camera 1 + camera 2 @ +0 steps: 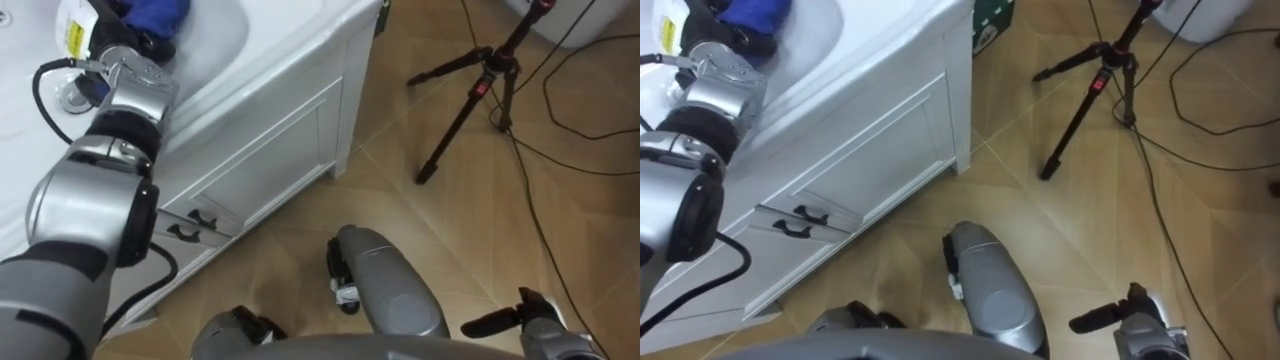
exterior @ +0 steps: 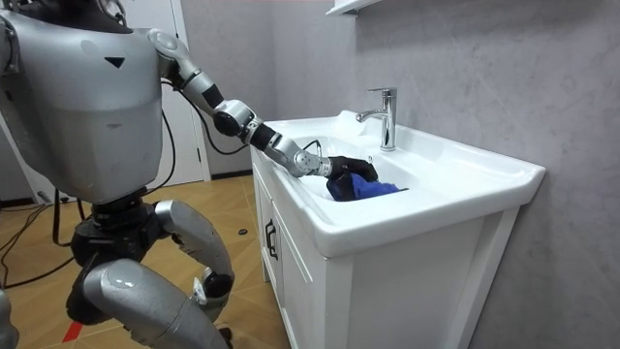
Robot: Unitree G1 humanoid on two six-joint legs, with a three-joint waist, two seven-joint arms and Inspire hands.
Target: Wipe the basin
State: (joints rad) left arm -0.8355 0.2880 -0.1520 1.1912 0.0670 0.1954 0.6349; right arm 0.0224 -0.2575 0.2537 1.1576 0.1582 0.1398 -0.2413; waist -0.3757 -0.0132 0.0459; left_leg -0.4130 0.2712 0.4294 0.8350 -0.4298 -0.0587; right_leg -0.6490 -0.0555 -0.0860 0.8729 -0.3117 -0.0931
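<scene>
The cloth is a blue rag bunched in the bowl of the basin, towards the front wall and short of the tap. The left hand lies on top of it, its dark fingers curled down into the folds and clamped on the cloth, with the arm stretched out low across the rim from the robot's side.

The rag looks soft and light, so it should crumple and fold under pressure instead of sliding as a flat pad. A wad gathered in the palm is likely the best hold, taken near the middle so that the loose edges trail and do not slip out. The glazed basin is hard, smooth and probably slick, which lets the cloth glide but gives little friction to keep it under the fingers. Downward pressure matters more than a tight pinch. The curved walls and the base of the tap are where the wad could snag or be left behind.

The basin sits in a white cabinet with dark door handles, and the robot stands just beside its front corner. The right hand hangs low by the robot's side over the wood floor, its fingers loosely straight and empty. A tripod stands well apart, beyond the cabinet's end.
</scene>
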